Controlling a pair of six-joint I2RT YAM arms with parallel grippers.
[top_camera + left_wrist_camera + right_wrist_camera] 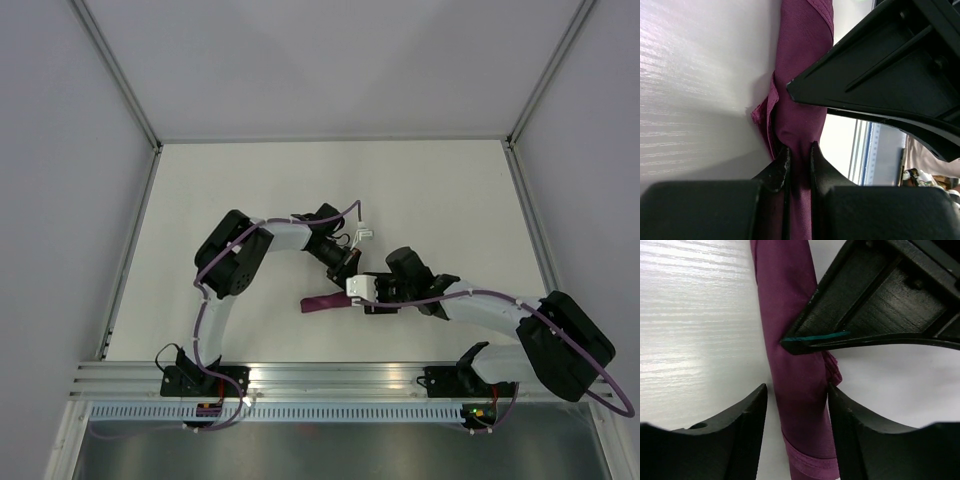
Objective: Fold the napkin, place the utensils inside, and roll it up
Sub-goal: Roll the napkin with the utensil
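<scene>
The napkin (322, 303) lies on the white table as a tight plum-purple roll between the two arms. My left gripper (799, 150) is shut partway along the roll (800, 65), with the cloth pinched between its fingertips. My right gripper (797, 390) stands open astride the roll (785, 300). Its left finger is clear of the cloth and its right finger is close against it. The left gripper's black finger (880, 305) crosses over the roll in the right wrist view. The utensils are hidden. From above, both grippers (350, 270) (368, 296) meet around the roll's middle.
White walls with metal corner posts (115, 70) close in the table (420, 190) at the back and sides. An aluminium rail (330, 375) with both arm bases runs along the near edge. A loose purple cable (345, 212) loops over the left arm.
</scene>
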